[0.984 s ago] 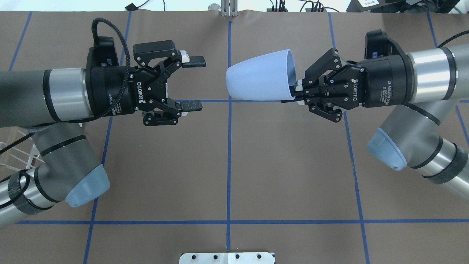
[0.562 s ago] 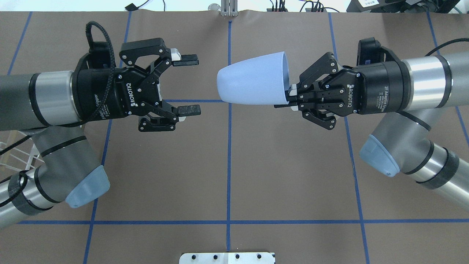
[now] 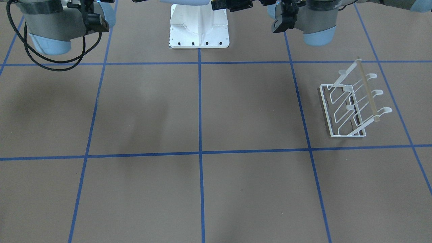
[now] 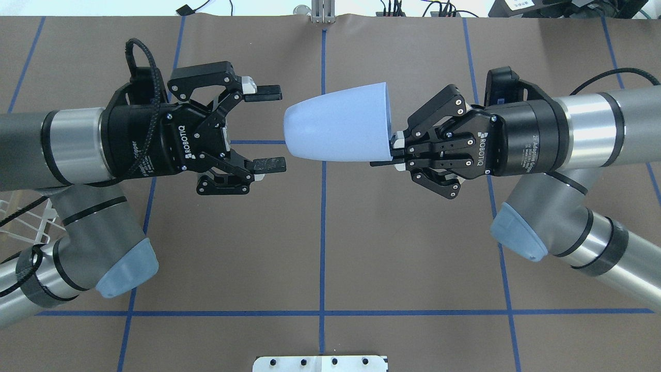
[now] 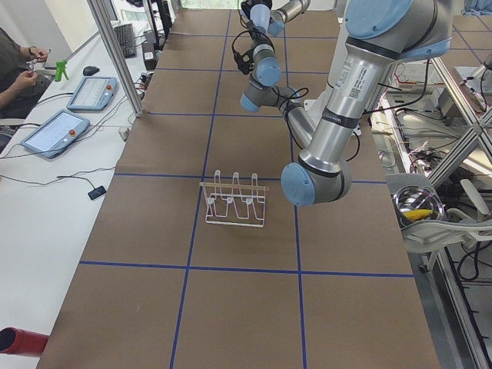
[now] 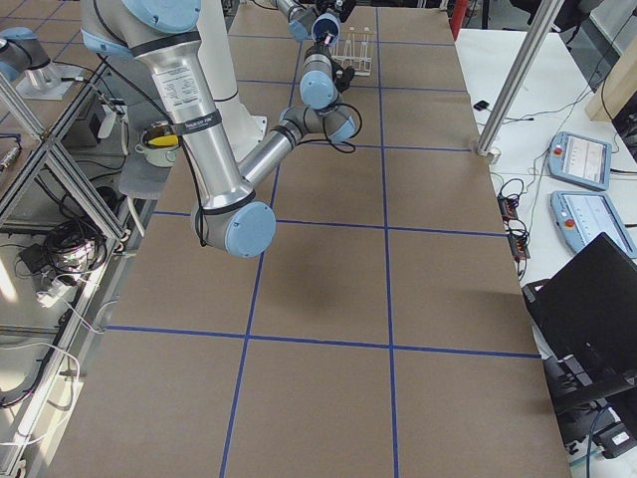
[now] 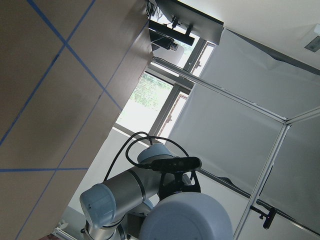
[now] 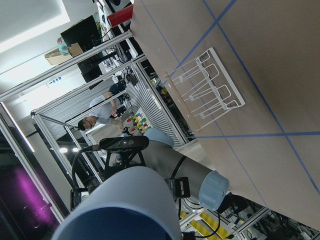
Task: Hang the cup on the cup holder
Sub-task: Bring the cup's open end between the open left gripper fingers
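The pale blue-grey cup point(image 4: 335, 124) is held sideways in the air, its base pointing at my left gripper. My right gripper point(image 4: 395, 151) is shut on the cup's rim. My left gripper point(image 4: 271, 129) is open and empty, and the cup's base is level with its fingertips point(image 4: 268, 93). The cup's base fills the bottom of the left wrist view point(image 7: 187, 217), and its side shows in the right wrist view point(image 8: 125, 205). The white wire cup holder point(image 3: 351, 104) stands on the table on my left side, away from both grippers. It also shows in the exterior left view point(image 5: 234, 204) and the right wrist view point(image 8: 205, 92).
The brown table point(image 4: 320, 232) carries a blue tape grid. The white robot pedestal point(image 3: 199, 27) sits at the robot's edge. My left arm's elbow point(image 4: 98, 243) hangs to the side of the cup holder's wires point(image 4: 20, 217). An operator point(image 5: 15, 69) sits at the far side table.
My right gripper has carried the cup to the left, towards my left gripper. The left gripper has shifted and tilted slightly and stayed open.
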Robot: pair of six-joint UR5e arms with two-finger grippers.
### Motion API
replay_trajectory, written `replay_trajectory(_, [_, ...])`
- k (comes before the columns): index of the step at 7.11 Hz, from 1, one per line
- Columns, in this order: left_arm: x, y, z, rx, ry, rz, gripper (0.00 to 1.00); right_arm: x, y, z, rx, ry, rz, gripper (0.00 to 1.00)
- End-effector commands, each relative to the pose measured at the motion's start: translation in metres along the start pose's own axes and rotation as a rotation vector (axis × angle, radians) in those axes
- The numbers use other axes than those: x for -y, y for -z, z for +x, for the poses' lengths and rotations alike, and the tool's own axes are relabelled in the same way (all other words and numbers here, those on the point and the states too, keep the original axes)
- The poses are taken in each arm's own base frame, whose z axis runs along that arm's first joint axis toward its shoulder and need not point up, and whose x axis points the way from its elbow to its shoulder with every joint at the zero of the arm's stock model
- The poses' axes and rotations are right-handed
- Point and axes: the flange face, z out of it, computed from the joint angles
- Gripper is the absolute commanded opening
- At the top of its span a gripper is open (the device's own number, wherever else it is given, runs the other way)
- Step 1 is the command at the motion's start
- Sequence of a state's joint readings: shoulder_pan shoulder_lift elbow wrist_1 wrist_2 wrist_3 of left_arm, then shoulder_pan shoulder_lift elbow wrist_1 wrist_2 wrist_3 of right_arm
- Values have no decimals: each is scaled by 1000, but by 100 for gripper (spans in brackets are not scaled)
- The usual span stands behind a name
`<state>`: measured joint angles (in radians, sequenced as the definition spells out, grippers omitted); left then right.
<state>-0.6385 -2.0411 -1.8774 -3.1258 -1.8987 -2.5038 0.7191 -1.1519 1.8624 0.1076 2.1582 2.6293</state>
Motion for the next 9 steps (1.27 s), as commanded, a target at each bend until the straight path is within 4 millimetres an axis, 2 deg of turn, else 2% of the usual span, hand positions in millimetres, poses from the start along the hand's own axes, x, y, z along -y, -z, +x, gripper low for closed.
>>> replay_trajectory(1, [-6, 5, 1, -36, 44, -51, 98, -7, -1, 8, 28, -9, -49, 0])
replay_trajectory(3, [-11, 4, -1, -35, 51, -64, 98, -8, -3, 9, 54, -20, -52, 0])
replay_trajectory(5, [-19, -4, -11, -26, 69, -87, 98, -8, -4, 11, 57, -24, -53, 0])
replay_trajectory(9, [-20, -6, -11, -28, 70, -89, 98, -1, -12, 16, 78, -39, -35, 0])
